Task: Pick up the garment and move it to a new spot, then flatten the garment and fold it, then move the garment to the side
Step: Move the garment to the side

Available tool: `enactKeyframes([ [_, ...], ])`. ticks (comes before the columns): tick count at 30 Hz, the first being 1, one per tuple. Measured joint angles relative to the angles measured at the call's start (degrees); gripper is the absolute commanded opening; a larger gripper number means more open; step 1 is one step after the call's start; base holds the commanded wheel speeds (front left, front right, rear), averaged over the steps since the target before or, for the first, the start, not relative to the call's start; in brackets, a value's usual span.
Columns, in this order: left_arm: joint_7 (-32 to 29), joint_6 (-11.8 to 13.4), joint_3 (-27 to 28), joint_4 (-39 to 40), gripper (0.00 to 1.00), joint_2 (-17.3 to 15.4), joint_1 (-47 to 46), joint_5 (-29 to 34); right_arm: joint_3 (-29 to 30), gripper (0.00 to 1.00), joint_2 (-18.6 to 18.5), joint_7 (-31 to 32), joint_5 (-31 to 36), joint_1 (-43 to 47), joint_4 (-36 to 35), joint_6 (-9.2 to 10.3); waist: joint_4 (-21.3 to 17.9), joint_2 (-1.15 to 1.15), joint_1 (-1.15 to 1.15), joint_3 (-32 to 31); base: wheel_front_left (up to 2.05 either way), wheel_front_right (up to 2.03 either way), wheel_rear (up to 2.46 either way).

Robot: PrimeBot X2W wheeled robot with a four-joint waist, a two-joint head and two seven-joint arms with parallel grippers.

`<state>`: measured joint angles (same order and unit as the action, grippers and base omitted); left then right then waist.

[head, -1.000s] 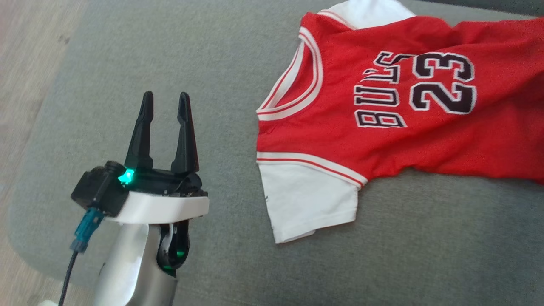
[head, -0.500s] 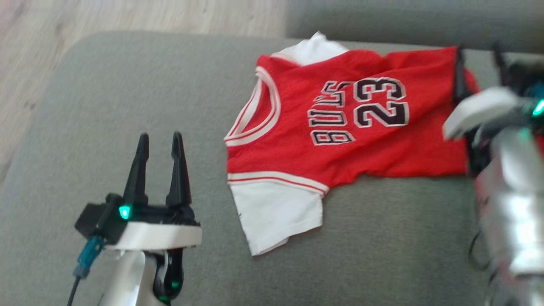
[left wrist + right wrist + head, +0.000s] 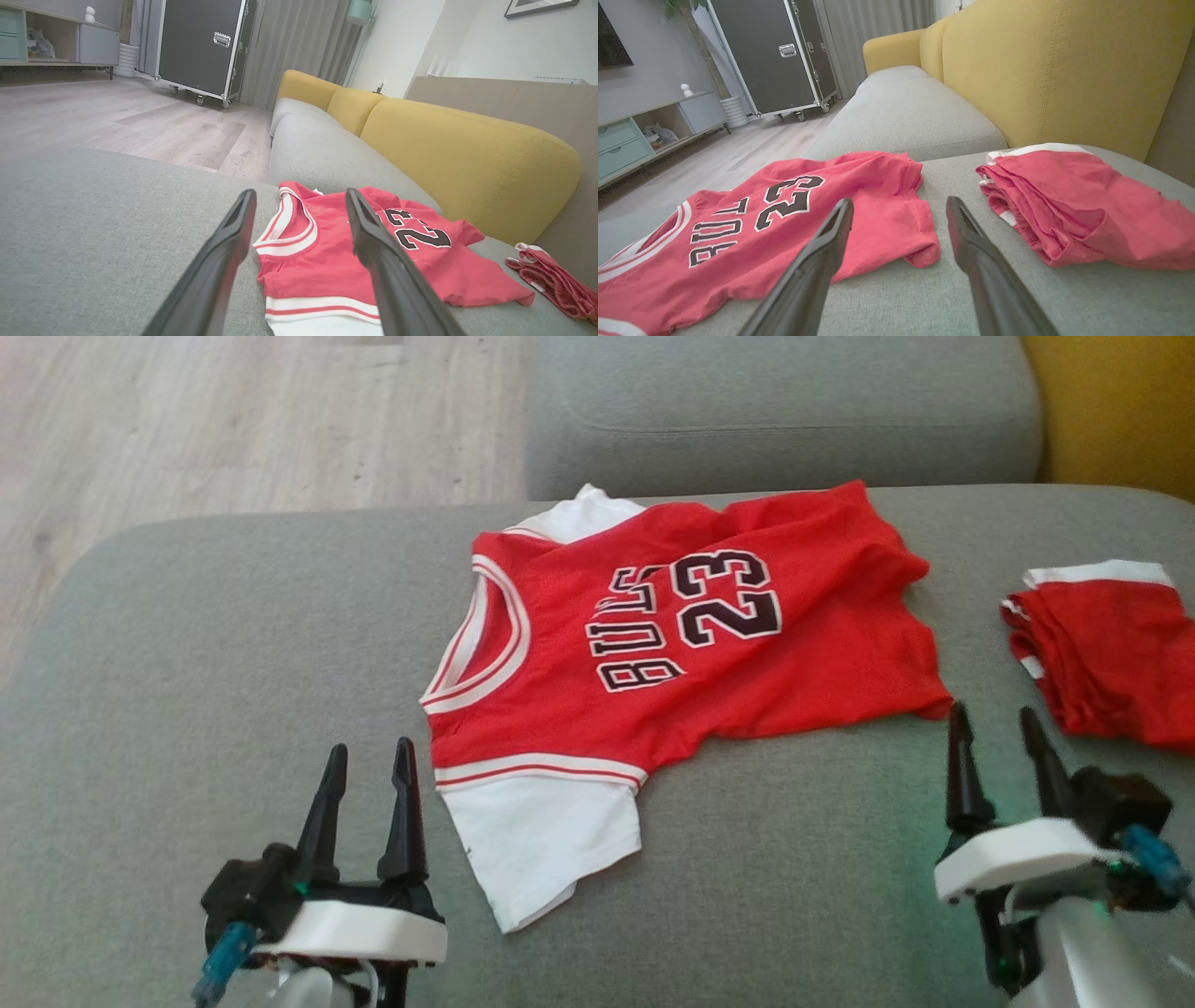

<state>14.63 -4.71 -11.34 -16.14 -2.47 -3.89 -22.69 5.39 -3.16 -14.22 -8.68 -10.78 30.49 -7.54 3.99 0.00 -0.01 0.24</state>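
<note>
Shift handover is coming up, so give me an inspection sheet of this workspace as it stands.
Surface: grey sofa cushion, carrying two garments.
Job's things: red jersey lies spread with the number up, rumpled, not folded, one white sleeve toward the left gripper.
Clutter: folded red garment at the cushion's right end, apart from the jersey.
Grippers: left gripper and right gripper both open, nothing between the fingers.
Cables: left wrist's blue connector; right wrist's blue connector.
Surroundings: wooden floor, yellow backrest, black wheeled case.
</note>
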Motion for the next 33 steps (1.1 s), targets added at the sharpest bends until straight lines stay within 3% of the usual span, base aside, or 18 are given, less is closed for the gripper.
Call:
enactKeyframes([
  [5,0.00,0.10,-0.76,-2.24,1.00,-0.01,-0.01,0.00,-2.20,1.00,0.35,0.00,-0.30,1.26,-2.79,0.00,-1.50,0.00,0.01,-0.11,0.00,0.00,0.00],
  [9,-0.08,0.20,-3.75,-9.60,1.00,-0.02,-0.61,-0.18,-2.98,1.00,0.36,0.00,-0.51,0.98,-3.83,0.00,-2.34,0.00,0.01,0.17,0.00,0.00,0.00],
  [21,-11.02,-0.31,-8.80,-20.67,1.00,-0.03,-4.36,-3.55,-2.53,1.00,0.37,0.00,-1.15,0.93,-3.99,0.00,-3.78,0.00,0.02,1.27,0.00,0.00,0.00],
  [28,-15.74,-0.42,-10.39,-21.86,1.00,-0.24,-5.55,-4.04,-2.53,1.00,0.37,0.00,-1.43,0.77,-3.98,0.00,-4.76,0.00,0.01,1.33,0.00,0.00,0.00],
  [29,-16.18,-0.44,-10.79,-21.84,0.92,-0.32,-5.75,-4.10,-2.50,1.00,0.37,0.00,-1.43,0.75,-3.98,0.00,-4.87,0.00,0.01,1.34,0.00,0.00,0.00],
  [30,-16.62,-0.65,-11.02,-21.82,0.52,-0.33,-5.86,-4.22,-2.50,1.00,0.37,0.00,-1.43,0.75,-3.98,0.00,-4.97,0.00,0.01,1.36,0.00,0.00,0.00],
  [31,-17.20,-0.87,-11.28,-21.75,0.22,-0.36,-5.98,-4.57,-2.52,1.00,0.37,0.00,-1.43,0.74,-3.98,0.00,-5.07,0.00,0.01,1.39,0.00,0.00,0.00],
  [32,-17.61,-0.94,-11.41,-21.69,0.00,-0.42,-6.14,-4.77,-2.52,1.00,0.37,0.00,-1.43,0.74,-3.98,0.00,-5.15,0.00,0.01,1.42,0.00,0.00,0.00],
  [33,-17.89,-1.16,-11.41,-21.64,0.00,-0.43,-6.21,-5.26,-2.52,1.00,0.37,0.00,-1.43,0.74,-3.98,0.00,-5.21,0.00,0.01,1.47,0.00,0.00,0.00],
])
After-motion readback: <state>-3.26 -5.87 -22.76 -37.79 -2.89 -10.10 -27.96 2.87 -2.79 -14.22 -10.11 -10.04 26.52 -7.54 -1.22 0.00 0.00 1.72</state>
